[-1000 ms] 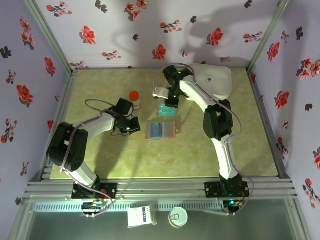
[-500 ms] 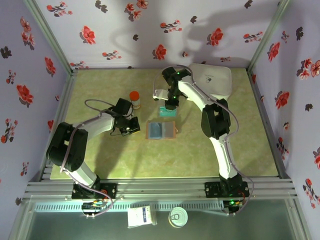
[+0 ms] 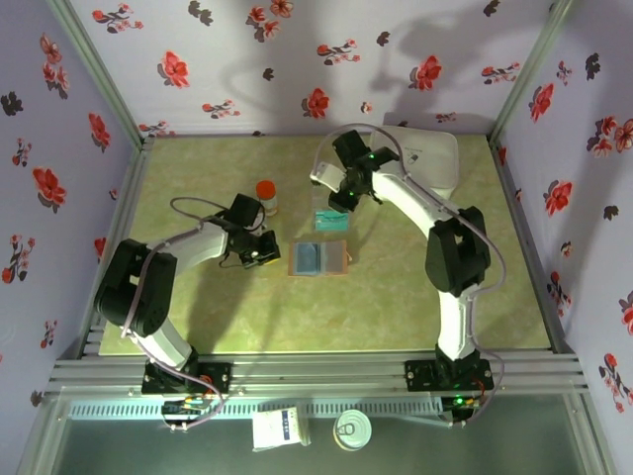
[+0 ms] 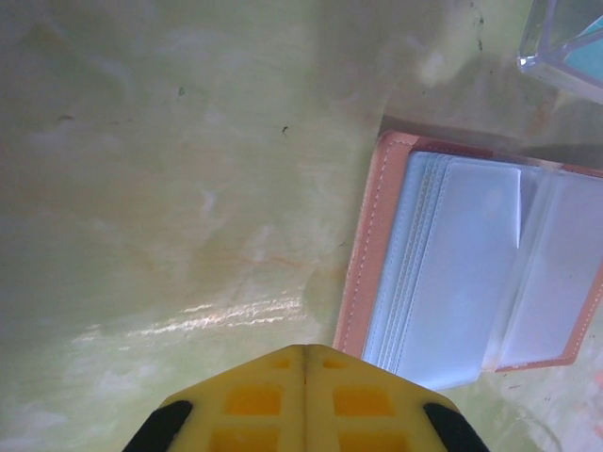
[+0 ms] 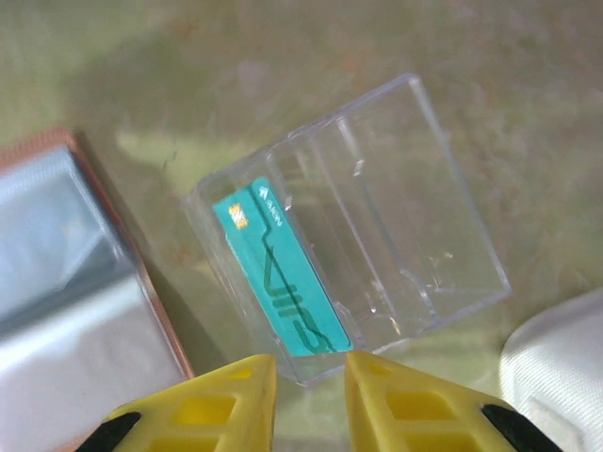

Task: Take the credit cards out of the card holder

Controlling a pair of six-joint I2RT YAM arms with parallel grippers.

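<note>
The card holder (image 3: 318, 259) lies open on the table, tan-brown edged with blue-grey sleeves (image 4: 471, 264), and its corner shows at the left of the right wrist view (image 5: 66, 273). One teal credit card (image 5: 283, 273) stands on edge inside the clear plastic tray (image 5: 396, 217), just behind the holder (image 3: 331, 220). My right gripper (image 5: 309, 363) hovers over the tray's near corner, open, with nothing between its yellow fingers (image 3: 339, 203). My left gripper (image 4: 303, 353) is shut and empty, just left of the holder (image 3: 261, 251).
A large white rounded box (image 3: 425, 158) sits at the back right, and its edge shows close to the tray (image 5: 556, 377). An orange-capped bottle (image 3: 267, 195) stands behind the left gripper. Green tabletop (image 3: 198, 317) lies in front of the holder.
My right gripper has gone from shut to open above the tray, and the right arm's elbow has swung to the right. The left arm has stayed put.
</note>
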